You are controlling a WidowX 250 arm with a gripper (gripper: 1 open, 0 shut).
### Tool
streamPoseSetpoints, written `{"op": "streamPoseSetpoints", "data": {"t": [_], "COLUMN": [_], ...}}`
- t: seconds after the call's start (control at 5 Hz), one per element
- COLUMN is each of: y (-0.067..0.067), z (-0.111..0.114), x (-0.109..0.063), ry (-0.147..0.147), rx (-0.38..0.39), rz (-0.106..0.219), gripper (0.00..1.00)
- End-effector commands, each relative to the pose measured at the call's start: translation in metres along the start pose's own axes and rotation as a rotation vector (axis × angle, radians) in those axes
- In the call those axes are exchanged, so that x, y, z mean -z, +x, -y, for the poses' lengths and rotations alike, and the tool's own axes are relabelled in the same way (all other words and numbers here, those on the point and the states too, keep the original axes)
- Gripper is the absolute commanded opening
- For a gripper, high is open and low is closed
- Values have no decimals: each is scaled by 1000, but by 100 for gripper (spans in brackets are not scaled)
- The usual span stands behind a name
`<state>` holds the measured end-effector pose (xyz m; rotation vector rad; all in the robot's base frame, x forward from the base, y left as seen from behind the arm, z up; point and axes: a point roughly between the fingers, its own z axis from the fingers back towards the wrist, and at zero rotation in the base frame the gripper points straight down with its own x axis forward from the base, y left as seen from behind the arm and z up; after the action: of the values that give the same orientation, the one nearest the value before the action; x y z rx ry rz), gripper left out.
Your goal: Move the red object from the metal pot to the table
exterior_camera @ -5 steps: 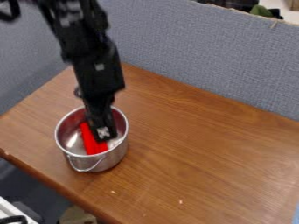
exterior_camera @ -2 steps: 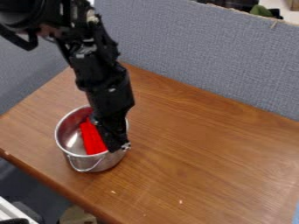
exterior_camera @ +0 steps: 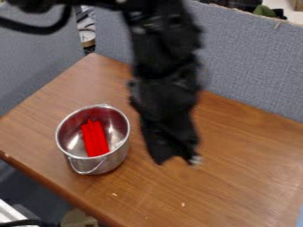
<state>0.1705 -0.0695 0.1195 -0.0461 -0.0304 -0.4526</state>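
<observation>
Brown wood with visible grain makes up the broad tabletop (exterior_camera: pixel 243 182), its rounded edge running along the near left side, below the hand and close to the pot. The black, jointed robot gripper (exterior_camera: pixel 178 149), blurred, now hangs over the middle of the table, to the right of where it was in the earlier frame, when it reached down into the pot. Its jaws are shut, and no red shows at its fingertips. The small, round, shiny silver metal pot (exterior_camera: pixel 116 158) with a thin wire handle stands upright to the left of the gripper, apart from its fingertips, in the same spot as before. The bright red, elongated block (exterior_camera: pixel 95 138) lies inside the pot, left of the hand, more fully in view than earlier. Open wood stretches to the right of the gripper and in front of it; behind it rises a grey textured panel (exterior_camera: pixel 254 62) along the table's far edge.
</observation>
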Motion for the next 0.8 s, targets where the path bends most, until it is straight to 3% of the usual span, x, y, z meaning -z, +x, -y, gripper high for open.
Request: {"op": "streamPoseSetpoints", "data": {"t": [0.0,0.2,0.4,0.6], "y": [-16,-28,-26,-25], "z": [-40,-60,-57,-53], "x": [-8,-8,-1,-6], "ry": [30,25,40,61], "rx": [47,123,93,74], "rz": [41,56,70,70], "gripper": [100,0,0,0]}}
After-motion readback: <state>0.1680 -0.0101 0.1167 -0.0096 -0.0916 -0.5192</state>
